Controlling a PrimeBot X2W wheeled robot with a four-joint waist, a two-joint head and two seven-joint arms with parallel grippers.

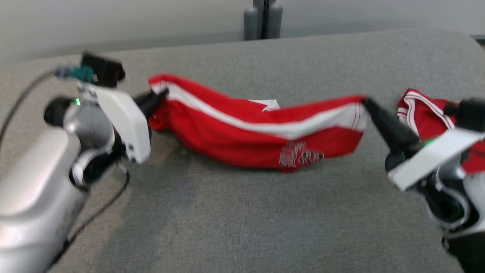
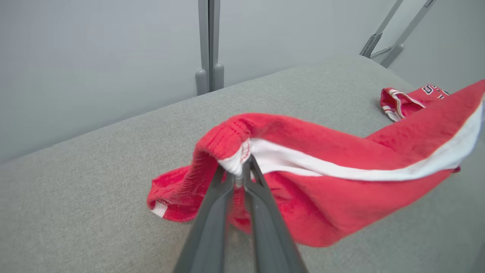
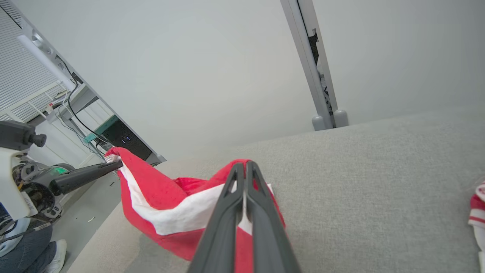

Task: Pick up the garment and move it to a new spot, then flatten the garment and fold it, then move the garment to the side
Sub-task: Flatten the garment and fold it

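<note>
Red cloth strung right across the grey counter [image 1: 227,227]: the garment [image 1: 242,132], red with a broad white stripe, hangs between the two arms. Its middle sags down and seems to brush the fabric top, though the head view is too blurred to be sure.

Left jaws are pinched tight on the ribbed hem where the white stripe ends, over the left part of the counter. In the left wrist view the cloth bunches at the tips and a loose fold drops to the counter below. Right jaws are closed hard on the stripe's other end, tips pressed together with cloth caught between them.

A pale print [image 1: 299,155] sits near the garment's lower edge, too smeared to read. Off to the right a second red-and-white piece [image 1: 424,110] lies on the counter, apart from the stretched one and partly covered by the right arm. A grey upright post [image 1: 263,19] stands at the far edge. A black cable [image 1: 98,212] trails beside the left arm. The right wrist view catches a person's leg [image 3: 22,242] in jeans beside the counter's end.
</note>
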